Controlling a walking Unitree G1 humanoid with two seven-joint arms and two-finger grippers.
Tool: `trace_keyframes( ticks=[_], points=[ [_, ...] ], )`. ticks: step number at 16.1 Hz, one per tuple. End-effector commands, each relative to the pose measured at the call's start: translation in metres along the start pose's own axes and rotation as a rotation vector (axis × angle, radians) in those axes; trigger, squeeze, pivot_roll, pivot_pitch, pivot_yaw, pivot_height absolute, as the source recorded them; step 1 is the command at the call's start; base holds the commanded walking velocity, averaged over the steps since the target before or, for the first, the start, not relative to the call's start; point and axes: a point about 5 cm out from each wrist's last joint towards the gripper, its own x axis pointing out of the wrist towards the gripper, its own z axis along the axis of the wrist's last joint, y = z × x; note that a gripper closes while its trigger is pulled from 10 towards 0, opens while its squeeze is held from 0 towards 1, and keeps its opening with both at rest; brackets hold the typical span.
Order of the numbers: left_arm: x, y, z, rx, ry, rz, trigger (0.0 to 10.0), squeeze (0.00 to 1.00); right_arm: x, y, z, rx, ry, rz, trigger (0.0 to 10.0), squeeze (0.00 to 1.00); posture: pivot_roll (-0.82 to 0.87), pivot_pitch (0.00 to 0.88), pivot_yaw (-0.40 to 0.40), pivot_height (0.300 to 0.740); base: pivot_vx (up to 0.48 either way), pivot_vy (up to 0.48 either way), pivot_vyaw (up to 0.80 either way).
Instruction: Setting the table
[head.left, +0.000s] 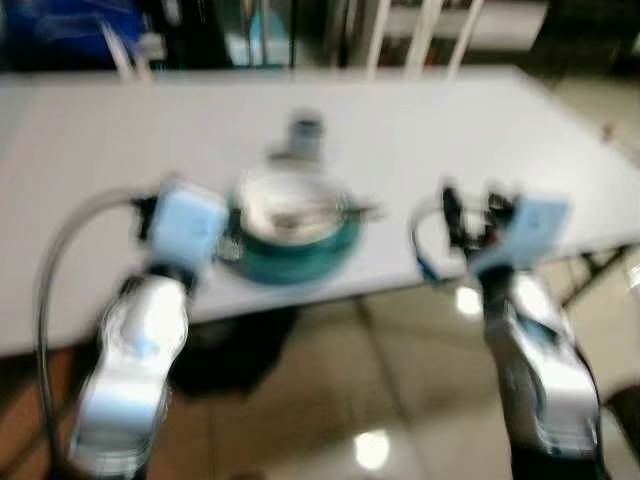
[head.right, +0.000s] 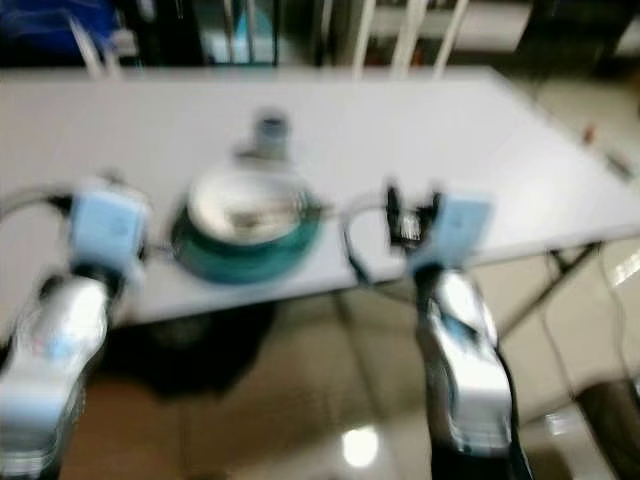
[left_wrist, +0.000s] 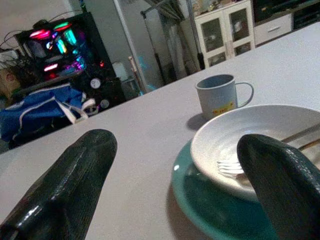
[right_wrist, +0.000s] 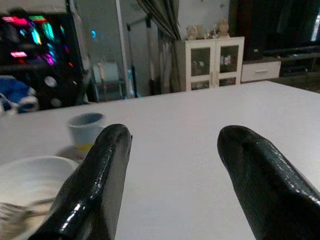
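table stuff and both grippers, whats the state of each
white bowl: upright, stacked on the teal plate, fork and spoon in it
teal plate: flat on the table, under the bowl
mug: upright, behind the bowl
left gripper: jaws open, beside the plate
right gripper: jaws open, nothing held

White cabinet (right_wrist: 209, 62) behind table; glowing computer case (left_wrist: 60, 47); blue bag (left_wrist: 37, 112).
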Motion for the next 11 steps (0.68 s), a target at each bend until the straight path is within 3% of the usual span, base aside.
trace_keyframes(
  ticks=[1, 3, 6, 9, 11],
  points=[
    [0.002, 0.004, 0.005, 0.01, -0.017, 0.011, 10.0, 0.0, 0.002, 0.007, 0.011, 0.015, -0.063, 0.048, 10.0, 0.0, 0.03, 0.0, -0.074, 0.74, 0.0, 0.48, 0.0],
    [0.003, 0.003, 0.009, 0.022, -0.027, 0.007, 10.0, 0.0, 0.001, 0.015, 0.012, -0.027, -0.078, 0.118, 10.0, 0.0, 0.05, 0.0, -0.065, 0.74, 0.0, 0.48, 0.0],
    [0.004, 0.01, 0.017, 0.057, -0.041, 0.007, 10.0, 0.0, -0.002, 0.02, 0.004, 0.091, -0.064, 0.138, 10.0, 0.0, 0.11, 0.0, -0.038, 0.74, 0.0, 0.48, 0.0],
    [0.005, 0.022, 0.024, 0.095, -0.038, -0.005, 10.0, 0.0, -0.001, 0.024, -0.006, 0.122, -0.016, 0.11, 10.0, 0.0, 0.17, 0.0, 0.034, 0.74, 0.0, 0.48, 0.0],
    [0.006, 0.028, 0.021, 0.052, -0.016, 0.007, 10.0, 0.0, 0.001, 0.029, -0.008, 0.112, -0.01, 0.101, 10.0, 0.0, 0.14, 0.0, 0.068, 0.74, 0.0, 0.48, 0.0]
  ],
)
